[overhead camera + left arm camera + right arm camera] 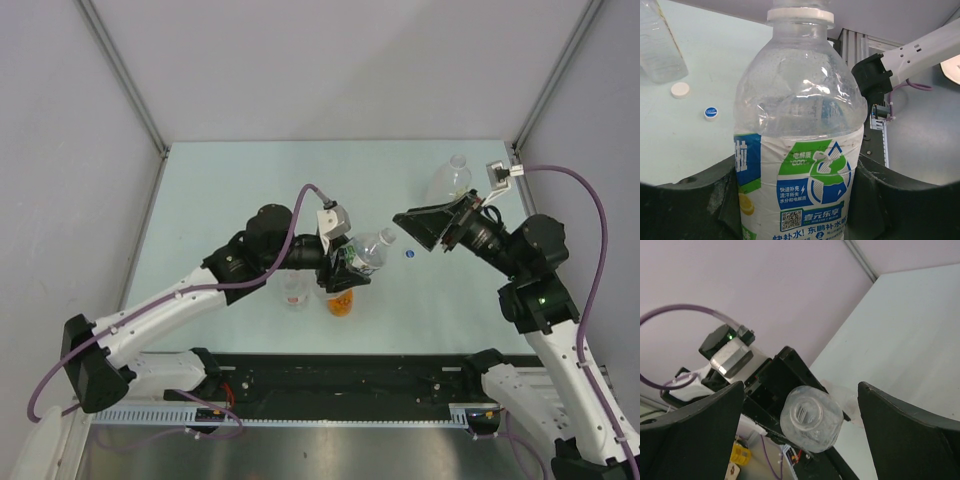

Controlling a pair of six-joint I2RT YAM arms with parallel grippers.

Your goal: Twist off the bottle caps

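My left gripper (350, 262) (797, 200) is shut on the blue-labelled clear bottle (368, 252) (800, 125) and holds it off the table, tilted toward the right arm. Its mouth (811, 415) is bare, with no cap on it and only a white ring (800, 16) round the neck. My right gripper (410, 232) (801, 387) stands open just off the mouth, holding nothing. A blue cap (408, 254) (711, 113) and a white cap (680, 90) lie loose on the table.
A small orange bottle (341, 303) and a small clear bottle (294, 293) stand upright below the left gripper. The large clear bottle (447, 180) (660, 45) is at the back right. Grey walls close in the pale green table (230, 200).
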